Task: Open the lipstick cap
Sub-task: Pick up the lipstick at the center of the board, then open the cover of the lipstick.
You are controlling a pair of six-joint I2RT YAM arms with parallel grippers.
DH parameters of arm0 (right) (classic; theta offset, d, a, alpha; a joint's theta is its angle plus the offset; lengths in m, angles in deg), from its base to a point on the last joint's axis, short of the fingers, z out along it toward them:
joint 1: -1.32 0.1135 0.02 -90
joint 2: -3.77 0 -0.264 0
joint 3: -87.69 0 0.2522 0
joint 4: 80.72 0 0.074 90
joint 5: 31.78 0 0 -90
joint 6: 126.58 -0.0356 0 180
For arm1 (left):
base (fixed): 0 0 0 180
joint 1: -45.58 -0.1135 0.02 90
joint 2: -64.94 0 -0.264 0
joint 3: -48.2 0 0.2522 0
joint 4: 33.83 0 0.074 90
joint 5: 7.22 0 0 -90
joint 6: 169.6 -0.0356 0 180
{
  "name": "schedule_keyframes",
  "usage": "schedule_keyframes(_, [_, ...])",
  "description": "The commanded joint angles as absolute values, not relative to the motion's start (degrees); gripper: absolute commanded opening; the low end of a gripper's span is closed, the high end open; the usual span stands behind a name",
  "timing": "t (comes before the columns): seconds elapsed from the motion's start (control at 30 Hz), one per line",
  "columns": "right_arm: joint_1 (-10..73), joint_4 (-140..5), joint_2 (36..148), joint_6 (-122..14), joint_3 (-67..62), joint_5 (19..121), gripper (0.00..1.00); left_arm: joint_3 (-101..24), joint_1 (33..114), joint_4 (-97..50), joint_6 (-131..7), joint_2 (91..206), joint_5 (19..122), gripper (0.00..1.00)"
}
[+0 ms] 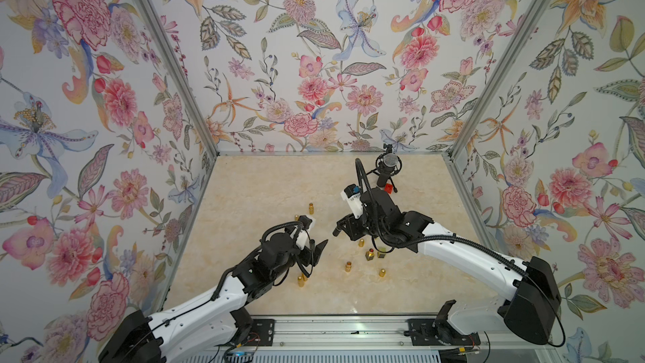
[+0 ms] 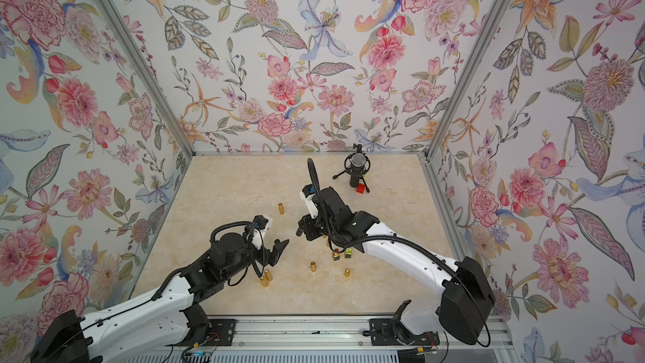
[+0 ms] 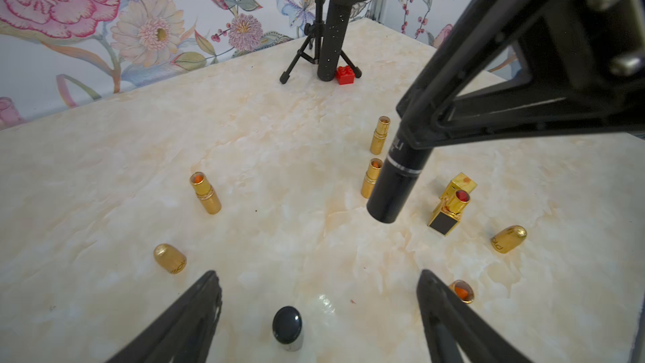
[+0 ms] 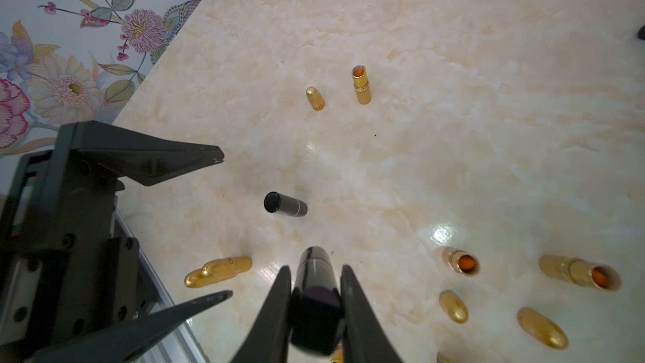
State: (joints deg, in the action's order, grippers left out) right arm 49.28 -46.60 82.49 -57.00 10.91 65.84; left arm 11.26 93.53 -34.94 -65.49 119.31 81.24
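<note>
My right gripper (image 4: 316, 269) is shut on a black lipstick (image 4: 316, 274), whose free end sticks out past the fingertips. In the left wrist view that lipstick (image 3: 398, 179) shows a silver ring round its middle and hangs tilted above the table. In both top views it (image 1: 337, 231) (image 2: 299, 232) points toward my left gripper (image 1: 316, 258) (image 2: 275, 255), a short gap away. The left gripper (image 3: 318, 274) is open and holds nothing. A second black tube (image 3: 288, 328) (image 4: 284, 204) stands upright on the table below and between its fingers.
Several gold lipsticks (image 3: 206, 193) and gold caps (image 3: 170, 258) are scattered over the marble table (image 1: 279, 183). A square gold lipstick (image 3: 450, 204) stands near the right arm. A microphone on a tripod (image 1: 387, 169) and a red brick (image 1: 388, 188) stand at the back right.
</note>
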Motion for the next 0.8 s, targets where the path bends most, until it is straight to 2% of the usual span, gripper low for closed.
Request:
schedule_keyframes(0.0, [48.8, -43.4, 81.3, -59.6, 8.5, 69.7, 0.25, 9.8, 95.8, -41.3, -70.7, 123.9, 75.4, 0.85])
schedule_keyframes(0.1, [48.8, -43.2, 81.5, -59.8, 8.2, 70.9, 0.25, 8.1, 96.3, -43.2, -71.0, 128.1, 74.4, 0.77])
schedule_keyframes(0.17, [48.7, -43.1, 81.4, -59.8, 8.3, 71.5, 0.25, 8.1, 96.2, -45.4, -70.6, 129.5, 75.7, 0.67])
schedule_keyframes(0.3, [48.6, -43.2, 81.4, -60.4, 8.5, 73.3, 0.25, 6.3, 96.1, -46.7, -70.5, 133.1, 76.6, 0.64])
schedule_keyframes(0.63, [48.4, -43.2, 80.9, -60.5, 8.8, 73.7, 0.25, 6.7, 95.6, -50.8, -69.8, 135.1, 74.8, 0.35])
schedule_keyframes(0.77, [48.4, -43.3, 80.9, -60.7, 8.8, 73.9, 0.25, 7.3, 95.5, -50.8, -70.1, 134.2, 74.4, 0.3])
